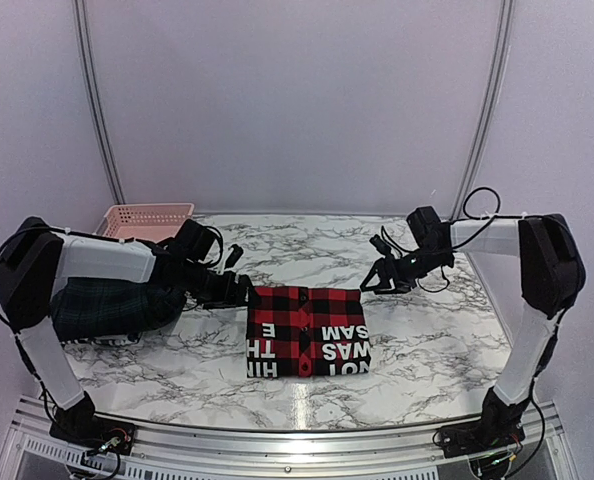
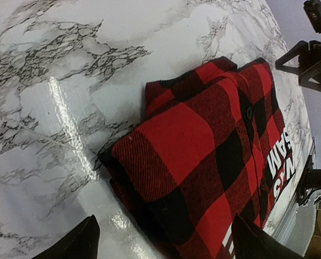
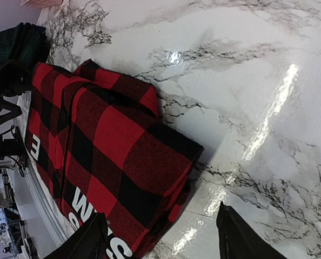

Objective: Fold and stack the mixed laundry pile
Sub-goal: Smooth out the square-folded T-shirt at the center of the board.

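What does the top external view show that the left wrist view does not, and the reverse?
Only top external: the pink basket at the far left, and the dark green plaid garment near it. Only left wrist: the red-and-black checked shirt close up, with stacked layers visible at its corner. Both: that shirt, folded, with white lettering, on the marble table.

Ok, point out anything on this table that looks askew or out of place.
The red-and-black checked shirt is folded fairly square, but at its far edge an under layer pokes out past the top fold. The dark green plaid garment lies bunched, unfolded, under the left arm.
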Controlling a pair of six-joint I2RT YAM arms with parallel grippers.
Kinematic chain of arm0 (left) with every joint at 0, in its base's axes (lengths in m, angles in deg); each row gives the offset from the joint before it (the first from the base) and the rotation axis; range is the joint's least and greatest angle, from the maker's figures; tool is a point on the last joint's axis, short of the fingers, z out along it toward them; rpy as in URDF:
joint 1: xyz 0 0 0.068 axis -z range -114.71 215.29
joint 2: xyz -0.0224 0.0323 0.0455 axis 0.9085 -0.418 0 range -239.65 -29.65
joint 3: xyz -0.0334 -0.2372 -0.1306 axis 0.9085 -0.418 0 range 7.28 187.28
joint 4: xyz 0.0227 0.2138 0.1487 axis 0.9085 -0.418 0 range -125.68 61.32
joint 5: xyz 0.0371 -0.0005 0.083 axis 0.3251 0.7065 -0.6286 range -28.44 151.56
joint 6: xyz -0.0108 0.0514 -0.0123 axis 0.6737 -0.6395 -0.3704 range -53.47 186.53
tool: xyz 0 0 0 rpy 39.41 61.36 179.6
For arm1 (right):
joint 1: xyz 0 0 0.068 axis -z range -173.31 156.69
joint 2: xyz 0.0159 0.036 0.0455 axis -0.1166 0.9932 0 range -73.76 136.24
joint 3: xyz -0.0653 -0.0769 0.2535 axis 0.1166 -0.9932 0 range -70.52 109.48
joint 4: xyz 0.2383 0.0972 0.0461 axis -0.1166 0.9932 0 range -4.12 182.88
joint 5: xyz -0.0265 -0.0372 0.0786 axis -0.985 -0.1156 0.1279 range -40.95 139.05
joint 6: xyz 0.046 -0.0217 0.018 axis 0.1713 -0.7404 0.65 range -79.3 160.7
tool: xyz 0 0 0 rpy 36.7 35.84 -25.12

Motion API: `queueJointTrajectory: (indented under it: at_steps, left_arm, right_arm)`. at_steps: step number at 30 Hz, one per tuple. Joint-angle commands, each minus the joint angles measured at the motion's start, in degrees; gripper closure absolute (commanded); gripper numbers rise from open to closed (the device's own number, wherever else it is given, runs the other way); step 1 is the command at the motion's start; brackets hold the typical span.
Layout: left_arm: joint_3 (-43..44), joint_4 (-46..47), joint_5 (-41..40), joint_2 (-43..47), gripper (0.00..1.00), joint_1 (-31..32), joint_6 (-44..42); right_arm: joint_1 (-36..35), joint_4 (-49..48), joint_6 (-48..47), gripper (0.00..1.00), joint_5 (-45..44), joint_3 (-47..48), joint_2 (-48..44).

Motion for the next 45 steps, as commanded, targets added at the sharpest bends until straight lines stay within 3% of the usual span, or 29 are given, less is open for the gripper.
queueJointTrajectory:
  at_steps: [1,5,8,14,16,25,26,27,30,32,34,37,40,45]
  left_arm:
    - [0.6,12.3,1.6,-2.5,0.16,-0.2,6.8]
    - [2.6,14.6,3.3,-6.8,0.30,-0.7,8.2]
    - [3.6,16.9,3.8,-9.9,0.50,-1.6,9.7]
    - [8.1,17.1,4.9,-16.2,0.87,-2.7,10.4]
    - [10.4,15.8,4.2,-18.5,0.99,-3.1,10.7]
    - [15.8,7.8,-2.3,-26.0,1.00,-3.6,9.3]
    - [15.5,7.7,-2.9,-25.7,0.99,-3.7,9.2]
    - [15.1,7.8,-3.5,-24.6,0.91,-3.7,8.8]
    - [13.2,8.9,-5.1,-18.2,0.55,-3.7,6.4]
    - [12.1,9.0,-5.5,-12.6,0.35,-3.7,4.8]
    - [11.1,8.6,-4.6,-7.4,0.24,-3.6,3.6]
    - [9.3,7.5,-0.5,-0.9,0.10,-2.8,2.7]
    - [6.1,8.9,6.8,1.6,0.06,-0.1,5.7]
    - [1.5,20.8,13.0,-0.6,0.01,7.2,15.0]
  right_arm:
    - [-2.6,-4.2,-1.1,0.35,0.5,3.3,4.6]
    - [-3.7,-3.5,-1.1,0.38,0.9,7.2,9.7]
    - [-3.9,-2.5,-1.1,0.49,1.4,9.5,12.0]
    - [-3.8,-1.0,-1.9,0.95,0.6,12.6,14.2]
    - [-3.7,-0.6,-1.6,1.00,-0.7,13.1,15.2]
    - [-3.1,-0.3,1.9,1.00,-13.6,13.3,19.9]
    - [-3.1,0.0,2.1,1.00,-14.3,13.6,19.9]
    - [-3.0,0.5,1.9,1.00,-14.2,14.2,19.6]
    - [-2.9,2.1,2.6,0.63,-15.2,15.9,15.7]
    - [-2.7,3.7,2.7,0.48,-14.9,17.2,11.9]
    - [-2.7,4.9,2.8,0.40,-13.0,17.6,7.7]
    - [-3.1,4.4,5.2,0.33,-6.4,15.5,2.0]
    - [-6.2,0.6,9.8,0.30,2.2,10.7,-1.6]
    - [-13.8,-18.2,24.2,0.30,14.0,-2.4,-3.0]
